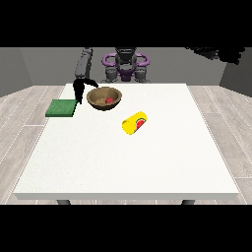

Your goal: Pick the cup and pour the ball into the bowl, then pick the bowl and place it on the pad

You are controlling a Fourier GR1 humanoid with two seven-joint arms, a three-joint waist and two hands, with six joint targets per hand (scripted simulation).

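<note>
A large white bench (128, 157) is seen w/ the robot behind it at the view's top. Taking the wooden bowl (104, 97) as landmark: it stands upright on the bench, toward the far edge and left of centre. A small red ball (109, 100) is seen inside the bowl, on its right side. The yellow cup (134, 123) lies tipped on its side on the bench, nearer the camera than the bowl and to the bowl's right, apart from it; a red round mark on its side is turned to the right. The green pad (61, 108) lies flat on the bench to the bowl's left, near but apart from it, at the bench's left edge. The hand at the view's left (80, 88) is held just beside the bowl's left rim, between bowl and pad, hanging from a grey arm that comes down from the robot's shoulder. One dark finger or thumb is stretched toward the bowl's rim at approx. rim height; whether it touches the rim cannot be told, and whether the fingers are curled round the rim or spread cannot be told either. Nothing is plainly seen held in it. The other hand (226, 53) is seen as a dark shape far right of the bowl, raised above and beyond the bench's far right corner; its finger position cannot be made out.
</note>
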